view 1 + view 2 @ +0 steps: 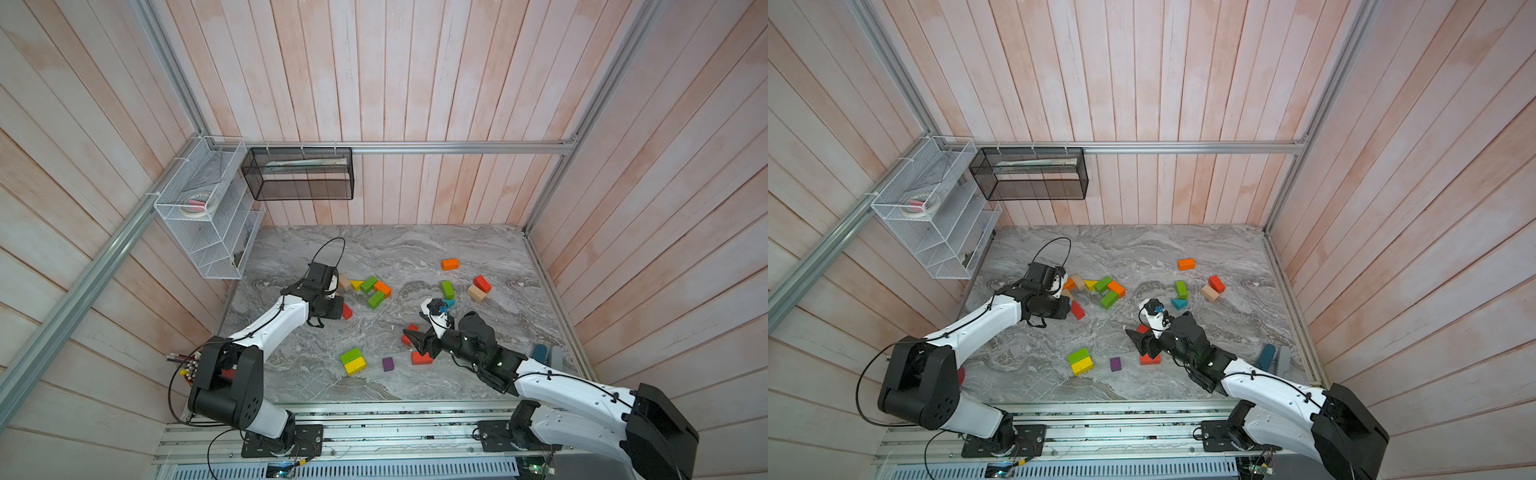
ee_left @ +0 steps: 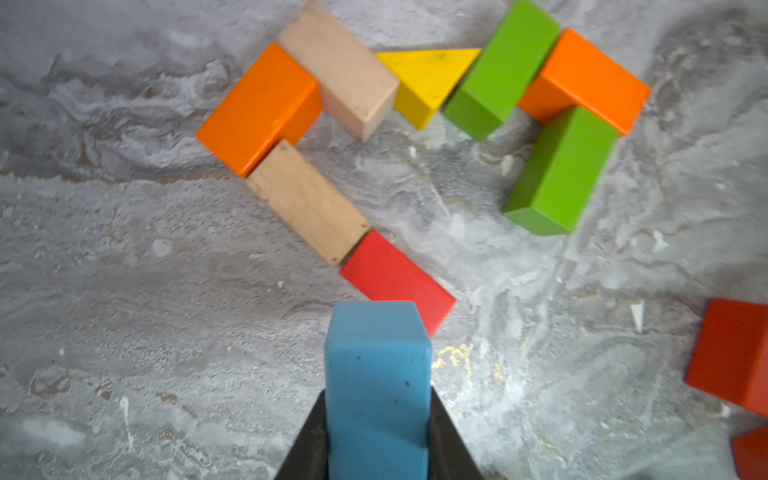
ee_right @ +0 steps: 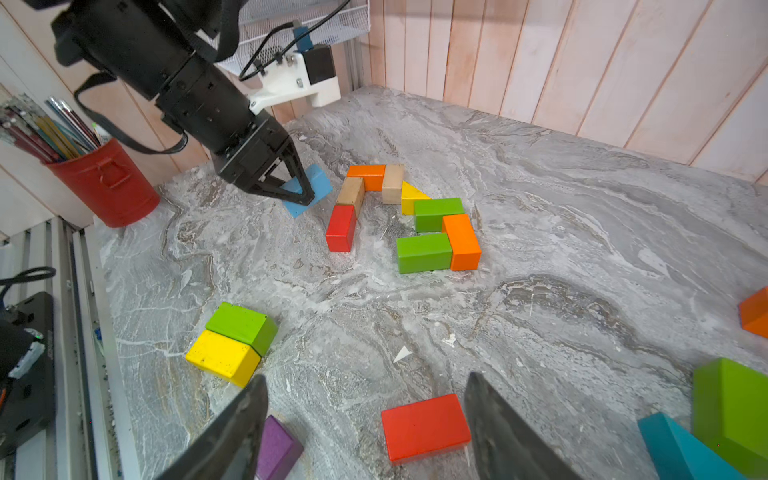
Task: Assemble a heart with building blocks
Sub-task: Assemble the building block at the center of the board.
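Left pincer (image 3: 299, 193) is gripping a blue block (image 2: 376, 374) on the left side of the table (image 3: 582, 249) — just beside the red brick (image 3: 341, 228) that is ending a bent chain of blocks (image 3: 392, 189). Right pincer (image 3: 365, 378) is hanging, jaws spread wide, over a flat red slab (image 3: 424, 427), nearer and rightward.

Your left black pincer (image 3: 306, 198): tapered triangular fingers (image 3: 296, 166), boxy black housing (image 3: 199, 99) behind, white screwed camera bracket (image 3: 305, 85) with black cable (image 3: 266, 50) further back. Your right black pincer (image 3: 367, 376): matching dark wedge fingers (image 3: 494, 419), white arm shells (image 1: 573, 386) behind.
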You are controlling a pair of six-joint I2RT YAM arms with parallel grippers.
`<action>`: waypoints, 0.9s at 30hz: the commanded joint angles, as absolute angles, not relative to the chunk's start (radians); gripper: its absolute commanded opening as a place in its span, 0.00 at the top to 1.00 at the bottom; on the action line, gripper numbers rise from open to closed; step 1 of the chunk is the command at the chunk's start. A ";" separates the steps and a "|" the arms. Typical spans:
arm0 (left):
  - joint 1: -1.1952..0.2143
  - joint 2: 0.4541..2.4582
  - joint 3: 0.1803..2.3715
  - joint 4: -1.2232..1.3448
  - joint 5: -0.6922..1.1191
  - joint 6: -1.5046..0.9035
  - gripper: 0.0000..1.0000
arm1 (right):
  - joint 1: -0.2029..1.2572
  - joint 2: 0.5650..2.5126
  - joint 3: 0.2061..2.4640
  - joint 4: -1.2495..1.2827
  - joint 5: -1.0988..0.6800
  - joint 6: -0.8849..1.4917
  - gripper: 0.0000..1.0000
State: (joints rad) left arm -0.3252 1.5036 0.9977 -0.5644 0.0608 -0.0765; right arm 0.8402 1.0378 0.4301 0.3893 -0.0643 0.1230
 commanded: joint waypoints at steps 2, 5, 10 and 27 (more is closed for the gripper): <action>-0.388 1.480 1.045 -0.583 0.101 0.024 0.77 | 0.800 0.968 0.391 0.420 -0.130 0.177 0.22; -0.426 1.494 1.067 -0.590 0.110 0.050 0.77 | 0.790 0.919 0.366 0.430 -0.136 0.201 0.12; -0.488 1.565 1.113 -0.619 0.089 0.088 0.76 | 0.767 0.889 0.352 0.436 -0.203 0.237 0.07; -0.534 1.753 1.218 -0.669 0.026 0.172 0.76 | 0.752 0.900 0.366 0.421 -0.282 0.260 0.04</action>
